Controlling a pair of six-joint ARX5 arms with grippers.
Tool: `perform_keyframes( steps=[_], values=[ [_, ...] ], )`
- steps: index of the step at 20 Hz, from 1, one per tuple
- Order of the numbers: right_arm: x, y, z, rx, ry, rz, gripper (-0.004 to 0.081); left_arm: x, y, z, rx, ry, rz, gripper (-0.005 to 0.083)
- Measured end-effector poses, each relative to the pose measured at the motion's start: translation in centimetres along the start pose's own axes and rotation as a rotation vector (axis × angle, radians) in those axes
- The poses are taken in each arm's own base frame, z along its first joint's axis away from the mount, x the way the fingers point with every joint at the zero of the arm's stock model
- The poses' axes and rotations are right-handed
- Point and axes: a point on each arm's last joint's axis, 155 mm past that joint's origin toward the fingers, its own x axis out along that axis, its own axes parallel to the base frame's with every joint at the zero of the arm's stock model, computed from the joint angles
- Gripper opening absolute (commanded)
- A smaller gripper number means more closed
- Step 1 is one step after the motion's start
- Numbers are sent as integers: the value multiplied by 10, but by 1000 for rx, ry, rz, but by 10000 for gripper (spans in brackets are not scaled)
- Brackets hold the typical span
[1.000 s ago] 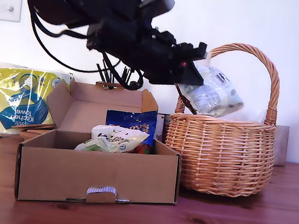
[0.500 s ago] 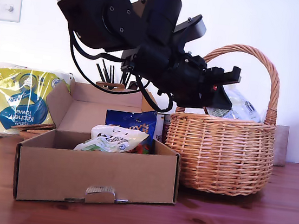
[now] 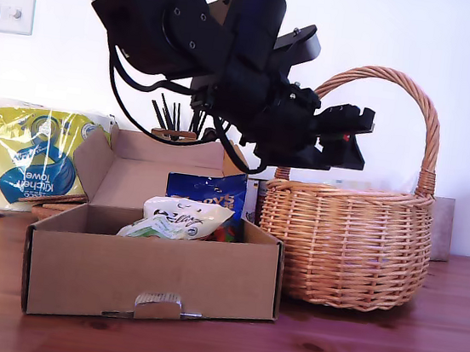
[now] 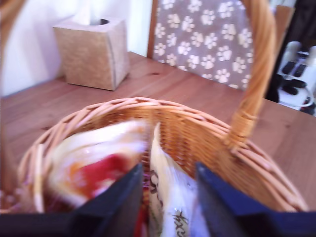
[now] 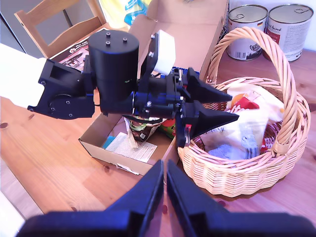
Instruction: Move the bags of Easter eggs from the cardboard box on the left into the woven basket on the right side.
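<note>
My first gripper (image 3: pixel 358 138) hangs open just above the woven basket (image 3: pixel 347 241), which stands at the exterior view's right. Between its fingers (image 4: pixel 123 197), down inside the basket (image 4: pixel 197 123), lie a pale cream bag (image 4: pixel 170 197) and an orange-red and cream bag (image 4: pixel 94 168). The second wrist view shows the same two bags (image 5: pixel 237 136) under that open gripper (image 5: pixel 223 104). The cardboard box (image 3: pixel 154 273) sits at the exterior view's left, holding a cream bag (image 3: pixel 180 218) and a blue bag (image 3: pixel 211 192). My second gripper (image 5: pixel 163 197) is shut, high above the table's near side.
A yellow-and-blue kitchen towel pack (image 3: pixel 32 155) stands behind the box at the exterior view's left. Two tins (image 5: pixel 264 27) stand behind the basket. A tissue box (image 4: pixel 91 52) and a paw-print chair back (image 4: pixel 207 34) lie beyond it.
My first gripper carried the pale bag over the basket, lowered it and opened. The bag dropped inside and no longer shows above the rim in the exterior view.
</note>
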Motion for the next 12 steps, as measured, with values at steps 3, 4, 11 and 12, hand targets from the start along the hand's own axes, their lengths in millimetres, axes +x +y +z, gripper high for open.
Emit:
perform_keyframes(
  steps=[3, 4, 11, 12],
  values=[
    [0, 0, 0, 0, 0, 0, -12, 2, 4, 19, 81, -31, 22, 350],
    [0, 0, 0, 0, 0, 0, -12, 3, 4, 20, 93, -21, 25, 243],
    [0, -1, 5, -12, -20, -4, -12, -43, -3, 30, 103, 150, 13, -21],
    [-1, -2, 6, -15, -25, -16, -12, -56, -6, 46, 106, 135, 10, -21]
  ],
)
